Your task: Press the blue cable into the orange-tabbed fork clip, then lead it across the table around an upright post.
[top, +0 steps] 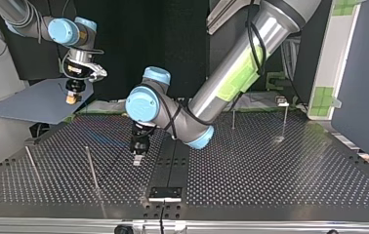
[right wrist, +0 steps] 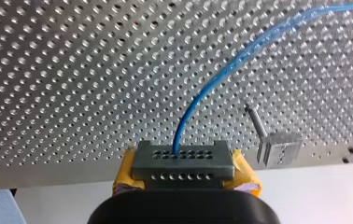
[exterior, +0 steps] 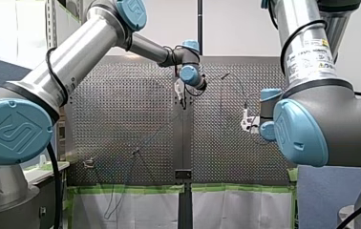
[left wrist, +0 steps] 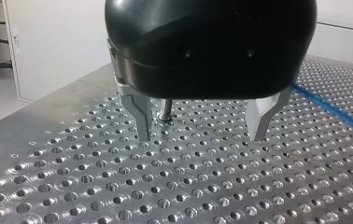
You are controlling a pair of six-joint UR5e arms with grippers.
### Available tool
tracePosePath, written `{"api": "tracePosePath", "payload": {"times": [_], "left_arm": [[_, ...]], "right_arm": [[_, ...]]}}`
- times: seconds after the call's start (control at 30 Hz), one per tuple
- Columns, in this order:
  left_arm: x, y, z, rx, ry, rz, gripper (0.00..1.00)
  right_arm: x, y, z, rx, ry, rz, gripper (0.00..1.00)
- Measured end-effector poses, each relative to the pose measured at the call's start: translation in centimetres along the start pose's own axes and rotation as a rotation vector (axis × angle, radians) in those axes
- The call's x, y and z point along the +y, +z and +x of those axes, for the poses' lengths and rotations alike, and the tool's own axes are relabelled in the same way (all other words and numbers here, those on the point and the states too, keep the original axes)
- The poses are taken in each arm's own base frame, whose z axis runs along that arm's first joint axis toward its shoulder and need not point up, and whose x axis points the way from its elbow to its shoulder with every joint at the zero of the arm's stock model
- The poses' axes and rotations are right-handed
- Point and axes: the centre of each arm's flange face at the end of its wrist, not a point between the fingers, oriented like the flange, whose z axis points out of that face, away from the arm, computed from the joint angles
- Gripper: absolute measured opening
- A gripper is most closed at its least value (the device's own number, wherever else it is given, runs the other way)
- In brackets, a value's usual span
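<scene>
leaning rod [top: 92, 168]: nearest in the top view, thin and tilted; a second like it stands well apart, further to that view's left.
left gripper [left wrist: 201, 137]: low over the tabletop [left wrist: 72, 186], metal fingers [left wrist: 139, 116] spread wide and holding nothing; a rod's foot [left wrist: 165, 112] stands between them, nearer one finger.
blue cable [right wrist: 202, 100]: one stretch lies flat on the tabletop beside the left gripper, apart from it; another rises off the plate into the right gripper.
right gripper [right wrist: 182, 156]: farthest in the top view, lifted over the tabletop's far edge, yellow pads [right wrist: 244, 175] clenched on the ends of a grey block with holes, from which the blue cable runs.
metal block with pin [right wrist: 277, 147]: near the right gripper, by the plate's edge.
risk: the slack could likely snag a rod when led across; a hard pull might slip the thin cable through the pads; the left fingers could knock the rod's foot on closing.
hidden: fork clip and orange tab not made out in any view, so seating cannot be told; the rod's top is cut off by the gripper body; the cable is barely traceable in the front and top views.
</scene>
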Motion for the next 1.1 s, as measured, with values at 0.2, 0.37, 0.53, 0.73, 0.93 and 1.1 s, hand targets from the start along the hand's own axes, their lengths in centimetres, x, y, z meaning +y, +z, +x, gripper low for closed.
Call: {"api": "tracePosePath", "payload": {"times": [0.2, 0.37, 0.53, 0.73, 0.93, 1.1], "left_arm": [[0.0, -0.1, 0.1, 0.009, 0.002, -0.002, 1.00], [-0.1, -0.3, 0.2, 0.019, 0.007, -0.004, 1.00], [-0.2, -0.4, 0.3, 0.025, 0.009, -0.003, 1.00], [-0.5, -0.6, 0.4, 0.027, 0.009, 0.001, 1.00], [-0.8, -0.7, 0.5, 0.029, 0.010, 0.006, 1.00], [-1.0, -0.9, 0.6, 0.032, 0.011, 0.010, 1.00]], "right_arm": [[1.1, 0.3, -2.0, -0.010, 0.017, -0.021, 0.00], [2.2, 0.5, -3.1, -0.028, 0.032, -0.045, 0.00], [3.1, 0.8, -3.8, -0.037, 0.035, -0.061, 0.00], [3.5, 0.9, -4.5, -0.048, 0.035, -0.066, 0.00], [3.5, 2.0, -5.6, -0.053, 0.034, -0.070, 0.00], [3.5, 2.2, -7.7, -0.078, 0.032, -0.071, 0.00]]}}
